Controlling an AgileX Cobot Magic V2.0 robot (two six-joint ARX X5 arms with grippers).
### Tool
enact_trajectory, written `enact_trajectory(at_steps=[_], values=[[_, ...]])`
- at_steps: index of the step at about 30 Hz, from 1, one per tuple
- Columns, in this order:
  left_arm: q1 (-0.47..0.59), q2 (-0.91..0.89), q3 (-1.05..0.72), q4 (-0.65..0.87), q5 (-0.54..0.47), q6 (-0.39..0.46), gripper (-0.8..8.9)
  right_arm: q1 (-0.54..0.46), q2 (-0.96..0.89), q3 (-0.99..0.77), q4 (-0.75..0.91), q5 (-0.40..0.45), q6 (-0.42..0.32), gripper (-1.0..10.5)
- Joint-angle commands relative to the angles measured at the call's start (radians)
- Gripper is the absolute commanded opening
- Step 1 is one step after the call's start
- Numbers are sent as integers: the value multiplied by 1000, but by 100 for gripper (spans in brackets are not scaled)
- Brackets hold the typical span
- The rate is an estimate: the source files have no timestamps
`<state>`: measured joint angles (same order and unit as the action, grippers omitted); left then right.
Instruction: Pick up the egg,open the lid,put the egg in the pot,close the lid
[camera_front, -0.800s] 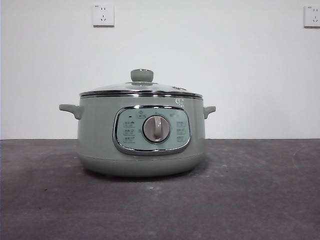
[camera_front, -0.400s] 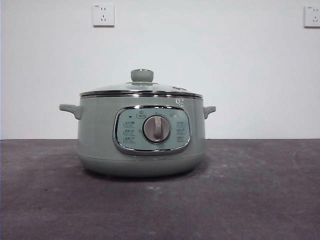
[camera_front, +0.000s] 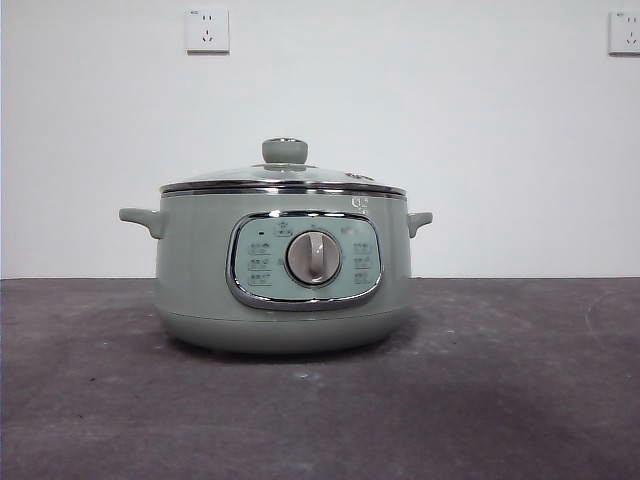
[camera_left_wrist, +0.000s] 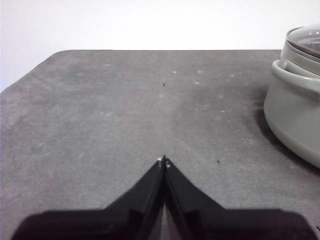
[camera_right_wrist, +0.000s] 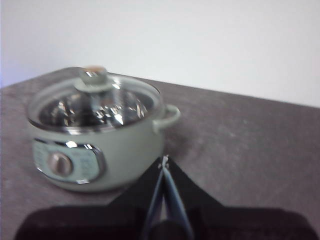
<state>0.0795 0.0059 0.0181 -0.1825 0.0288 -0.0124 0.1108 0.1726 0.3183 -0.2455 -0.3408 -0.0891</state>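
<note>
The pale green pot (camera_front: 283, 270) stands in the middle of the dark table, its dial facing the front view. The glass lid (camera_front: 284, 176) with its green knob sits closed on it. The pot also shows in the right wrist view (camera_right_wrist: 95, 140) with the lid (camera_right_wrist: 95, 102) on, and at the edge of the left wrist view (camera_left_wrist: 295, 110). My left gripper (camera_left_wrist: 163, 161) is shut and empty over bare table beside the pot. My right gripper (camera_right_wrist: 163, 161) is shut and empty, a little apart from the pot's side handle. The egg is not in view.
The dark grey table (camera_front: 500, 380) ends at a white wall with two sockets (camera_front: 206, 30). In the left wrist view the table's far edge and rounded corner (camera_left_wrist: 55, 55) show. No arm appears in the front view.
</note>
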Motion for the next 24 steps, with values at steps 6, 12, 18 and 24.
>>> enact_trajectory(at_steps=[6, 12, 18, 24], values=[[0, -4, -14, -1, -1, -7, -4, -2, -124, -164, 37, 64, 23, 1], [0, -4, -14, -1, -1, -8, -4, -2, -172, -254, 43, 135, 101, 1], [0, -4, -14, -1, -1, -7, -4, -2, -172, -302, 43, 162, 142, 1], [0, -4, -14, -1, -1, -7, -4, -2, -172, -303, 50, 164, 145, 1]])
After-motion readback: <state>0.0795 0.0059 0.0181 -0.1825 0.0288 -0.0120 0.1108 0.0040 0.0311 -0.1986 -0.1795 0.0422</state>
